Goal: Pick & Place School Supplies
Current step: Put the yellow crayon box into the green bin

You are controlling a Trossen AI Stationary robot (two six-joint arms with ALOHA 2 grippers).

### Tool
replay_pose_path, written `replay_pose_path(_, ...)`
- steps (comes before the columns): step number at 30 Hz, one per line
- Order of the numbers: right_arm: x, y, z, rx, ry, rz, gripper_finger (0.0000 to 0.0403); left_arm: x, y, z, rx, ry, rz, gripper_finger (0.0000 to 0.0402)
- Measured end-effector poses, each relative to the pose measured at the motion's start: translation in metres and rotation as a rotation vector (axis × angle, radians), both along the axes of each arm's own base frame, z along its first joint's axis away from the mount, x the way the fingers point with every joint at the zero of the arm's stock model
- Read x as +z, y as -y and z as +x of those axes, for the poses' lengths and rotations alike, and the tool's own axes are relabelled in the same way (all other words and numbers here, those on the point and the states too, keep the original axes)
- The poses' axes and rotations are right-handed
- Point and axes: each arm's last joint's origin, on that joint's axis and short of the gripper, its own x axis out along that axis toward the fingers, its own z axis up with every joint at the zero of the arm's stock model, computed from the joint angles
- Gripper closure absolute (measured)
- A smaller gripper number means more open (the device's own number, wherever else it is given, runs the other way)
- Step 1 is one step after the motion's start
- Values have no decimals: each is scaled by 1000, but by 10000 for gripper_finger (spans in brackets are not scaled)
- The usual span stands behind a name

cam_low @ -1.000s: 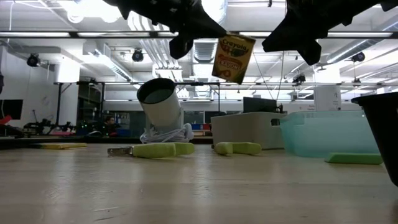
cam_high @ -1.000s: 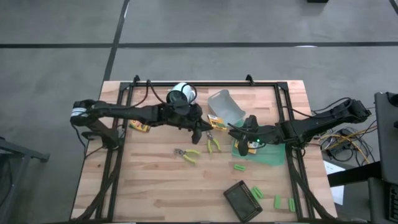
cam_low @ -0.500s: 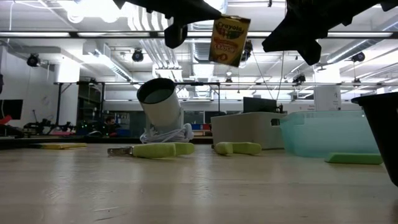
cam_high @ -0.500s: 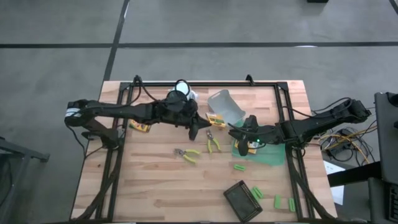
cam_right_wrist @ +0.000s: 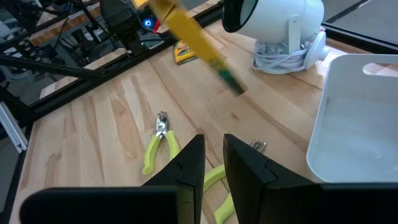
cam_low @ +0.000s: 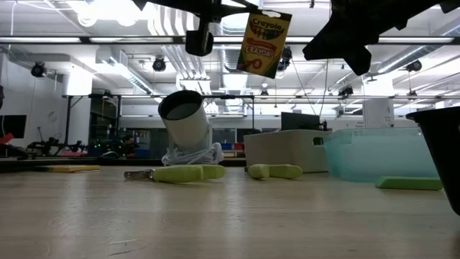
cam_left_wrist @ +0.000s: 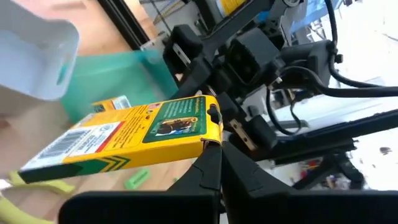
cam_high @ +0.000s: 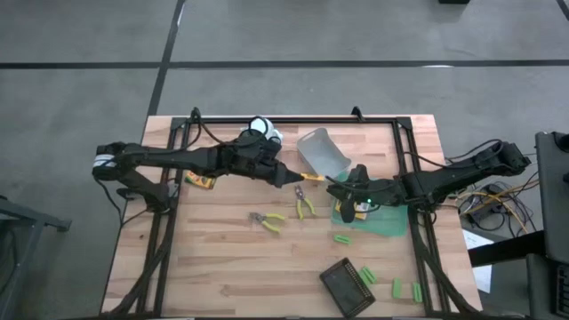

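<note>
Hanging in the air above the table (cam_high: 222, 267), 1 yellow crayon pack (cam_low: 264, 44) is pinched by its end between the left gripper (cam_low: 215, 11) fingers. Beyond it, the right gripper (cam_right_wrist: 211, 163) hovers over the green bin (cam_high: 378, 224), fingers nearly closed, grasping nothing visible.

White lamp-like device (cam_high: 259, 133), grey bin (cam_high: 322, 153), dark tray (cam_high: 347, 285).

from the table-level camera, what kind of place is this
Probably a robotics lab or workshop: open ceiling with ducts and strip lights, equipment benches behind, and a wooden table carrying two robot arms.
</note>
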Motion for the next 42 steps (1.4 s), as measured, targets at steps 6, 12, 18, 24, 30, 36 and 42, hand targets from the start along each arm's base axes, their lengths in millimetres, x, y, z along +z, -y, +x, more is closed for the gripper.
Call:
replay_pose_path(6,0,0,0,0,0,0,346,1,0,0,14,0,-82,401)
replay_pose_path(12,0,0,0,0,0,0,346,1,0,0,24,-4,-129,401)
replay_pose_path(18,0,0,0,0,0,0,346,1,0,0,30,-5,-147,401)
replay_pose_path(24,0,0,0,0,1,1,346,2,0,0,37,7,-145,401)
replay_pose_path(30,0,0,0,-2,4,5,346,2,0,1,37,12,-146,399)
replay_pose_path(36,3,0,1,-3,35,14,346,2,0,1,45,12,-145,398)
replay_pose_path(42,4,0,2,-14,49,27,346,2,-1,1,45,13,-143,397)
